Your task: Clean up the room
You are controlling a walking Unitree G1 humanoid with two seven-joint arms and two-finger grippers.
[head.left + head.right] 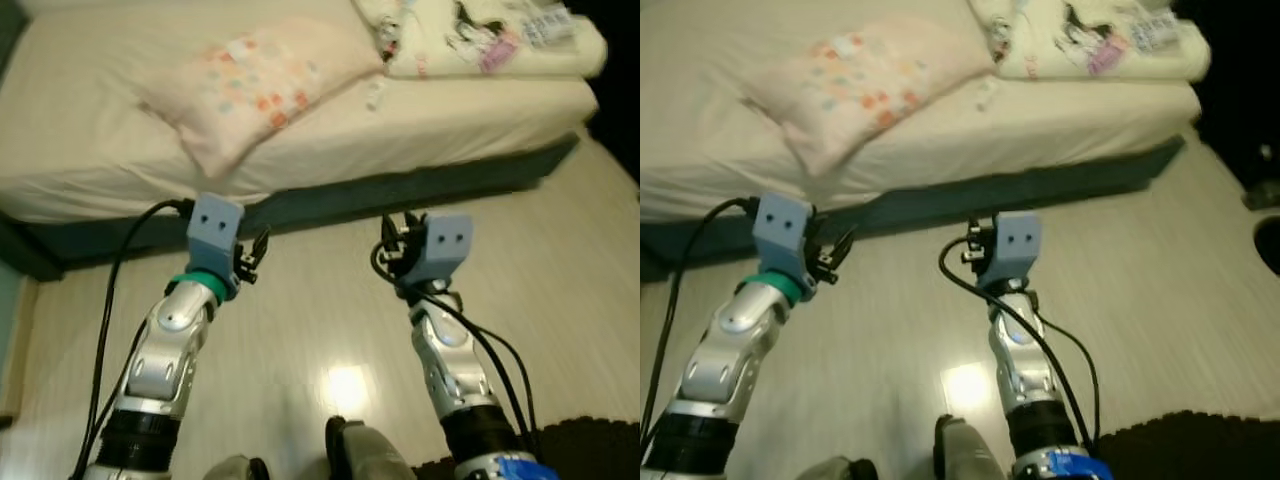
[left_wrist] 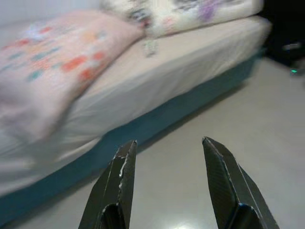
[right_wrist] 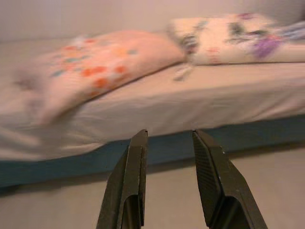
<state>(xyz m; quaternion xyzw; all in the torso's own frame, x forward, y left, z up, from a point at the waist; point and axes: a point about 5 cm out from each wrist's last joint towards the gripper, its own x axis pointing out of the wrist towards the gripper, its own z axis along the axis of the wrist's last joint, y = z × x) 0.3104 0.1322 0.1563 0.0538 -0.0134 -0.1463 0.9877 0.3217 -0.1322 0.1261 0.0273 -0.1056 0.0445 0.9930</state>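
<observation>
While held out low over the pale floor, well short of the bed: left gripper at the robot's left, fingers apart with nothing between them, pointed at the dark blue bed base. Seated on a silver forearm with a green ring at the wrist and a grey-blue camera block on top; black cable looping off the left side. On the cream sheet ahead and to the left, a pink pillow with scattered coloured patches, lying flat and skewed, one corner near the mattress edge. Just right of the pillow, a small pale item on the sheet, too blurred to identify. Further right, at the bed's far end, a folded cream quilt with dark and purple print, touching the sheet and close beside the pillow's upper corner. Right gripper at the robot's right, level with the left one and apart from it, fingers likewise spread and holding nothing, aimed at the same bed base. Dark mat at the lower right corner of the floor, beside the right arm. Bright glare spot on the floor between the two arms.
</observation>
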